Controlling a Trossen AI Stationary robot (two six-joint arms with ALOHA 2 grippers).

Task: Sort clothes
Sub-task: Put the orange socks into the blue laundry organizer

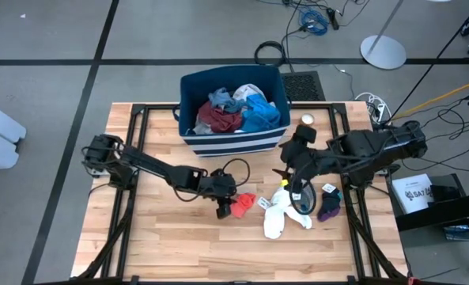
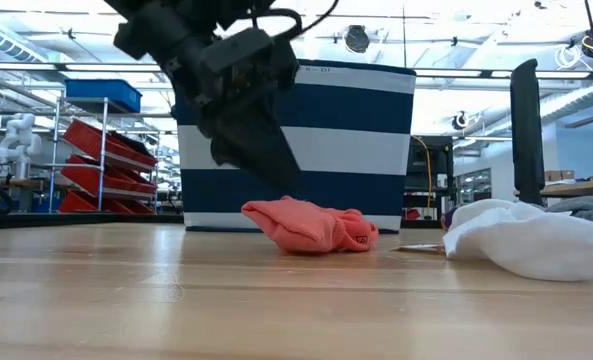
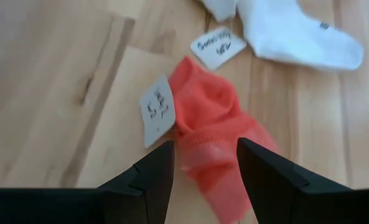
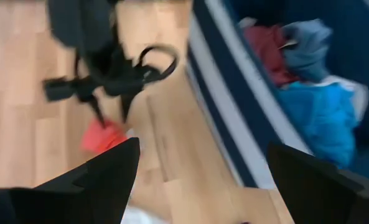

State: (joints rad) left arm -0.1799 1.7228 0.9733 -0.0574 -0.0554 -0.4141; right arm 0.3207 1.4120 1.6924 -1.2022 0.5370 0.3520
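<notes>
Near me on the counter (image 1: pixel 155 229): white socks (image 1: pixel 285 212) and a dark purple piece (image 1: pixel 329 210) beside them. Red sock (image 3: pixel 212 134), tagged, lying bunched up mid-counter; my left tool (image 3: pixel 203 171) sits low over it, fingers parted either side of the cloth, not gripping. My right tool (image 1: pixel 291 168) hangs above the white socks, spread wide, holding nothing. Far edge: striped bin (image 1: pixel 232 142) holding maroon, blue and grey clothes (image 1: pixel 234 111).
</notes>
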